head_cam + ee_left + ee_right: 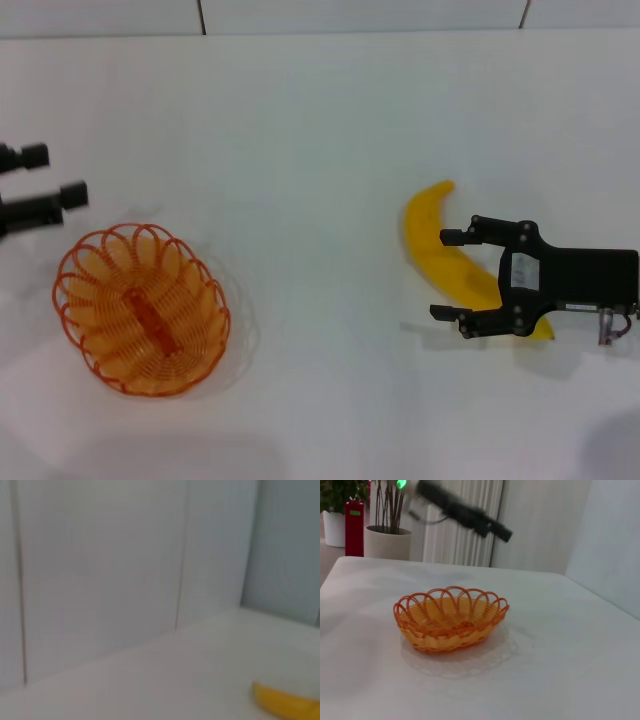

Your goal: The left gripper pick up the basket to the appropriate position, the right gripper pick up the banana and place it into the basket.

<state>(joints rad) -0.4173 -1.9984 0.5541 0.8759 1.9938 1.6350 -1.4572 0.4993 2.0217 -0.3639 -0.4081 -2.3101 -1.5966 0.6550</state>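
The orange wire basket [142, 308] sits upright on the white table [300, 150] at the left front; it also shows in the right wrist view as the basket [451, 620]. My left gripper [60, 174] hovers just behind it at the left edge, open and holding nothing. The yellow banana [435, 235] lies on the table at the right. Over its middle hangs my right gripper [450, 275], open, one finger on each side of the fruit; whether it touches is unclear. One end of the banana [285, 702] appears in the left wrist view.
In the right wrist view, the left arm [465, 512] reaches in above the basket. Behind the table's far edge stand a potted plant [387, 542] and a red object [354, 527]. Pale wall panels [100, 570] rise behind the table.
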